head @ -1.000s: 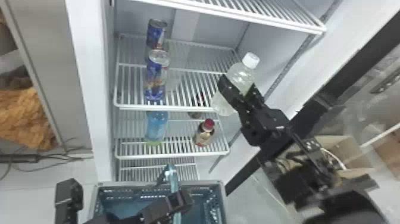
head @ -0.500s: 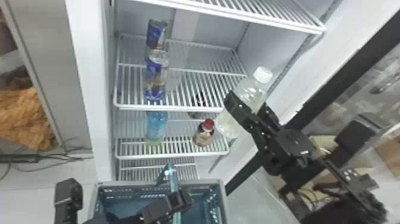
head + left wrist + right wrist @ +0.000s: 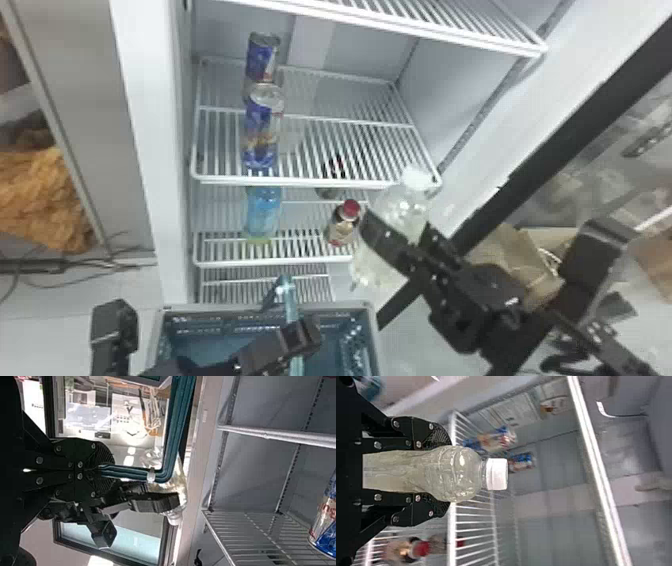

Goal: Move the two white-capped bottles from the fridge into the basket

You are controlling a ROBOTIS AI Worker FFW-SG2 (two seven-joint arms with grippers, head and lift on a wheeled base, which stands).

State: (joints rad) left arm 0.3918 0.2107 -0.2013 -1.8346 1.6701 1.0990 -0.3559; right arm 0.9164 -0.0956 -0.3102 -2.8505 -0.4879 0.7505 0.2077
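Your right gripper (image 3: 442, 473) grasps a white-capped bottle (image 3: 464, 473) round its body, cap uppermost. You have it by the fridge's right side, short of the basket's far right corner. Your left gripper (image 3: 106, 471) is clenched on the handle (image 3: 179, 427) of the basket (image 3: 345, 304).

Watch the bottle's base: carried too low, it could catch the basket's far rim and twist in your grasp. The handle stands over the opening, so coming down across the middle could knock it. A tug from your left could shift the basket mid-drop. Swing back leftward and you may topple the red-capped bottle (image 3: 343, 226) near the lower shelf's front right corner.
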